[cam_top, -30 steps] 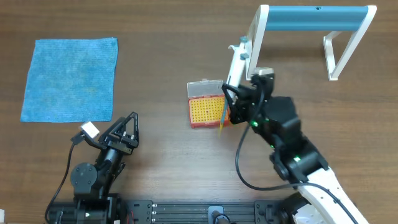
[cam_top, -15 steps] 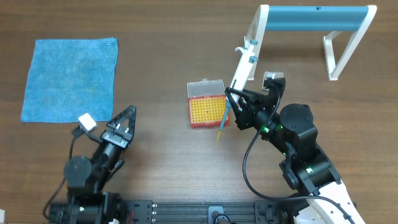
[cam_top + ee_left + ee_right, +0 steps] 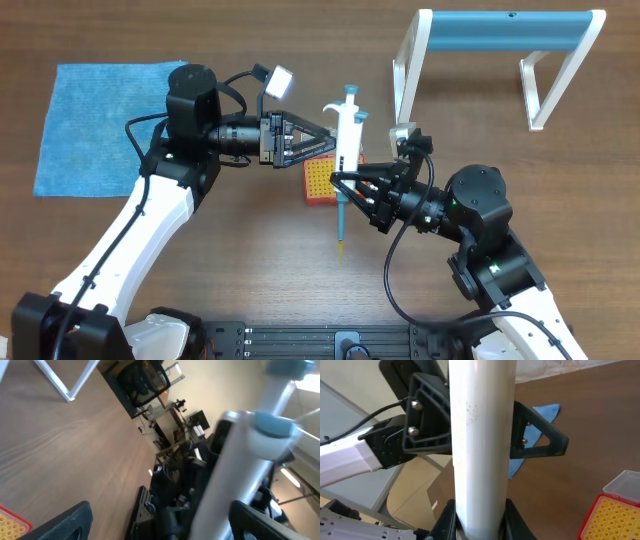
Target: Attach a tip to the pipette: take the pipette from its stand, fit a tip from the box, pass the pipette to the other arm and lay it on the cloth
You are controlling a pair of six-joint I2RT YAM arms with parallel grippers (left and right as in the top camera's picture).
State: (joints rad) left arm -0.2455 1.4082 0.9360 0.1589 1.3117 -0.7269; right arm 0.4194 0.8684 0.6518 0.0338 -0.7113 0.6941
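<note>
1. My right gripper (image 3: 346, 188) is clamped round the lower body of the pipette (image 3: 348, 132), holding it off the worktop (image 3: 250, 260) near the open tip box (image 3: 318, 180).
2. A yellow tip (image 3: 341, 228) sits on the pipette's lower end, pointing toward my bases.
3. My left gripper (image 3: 328, 143) is spread wide by the pipette's upper body. I cannot quite tell whether the pads touch it.
4. The blue cloth (image 3: 110, 125) lies flat, well apart at the left.
5. The stand (image 3: 500, 30) is at the far right.
</note>
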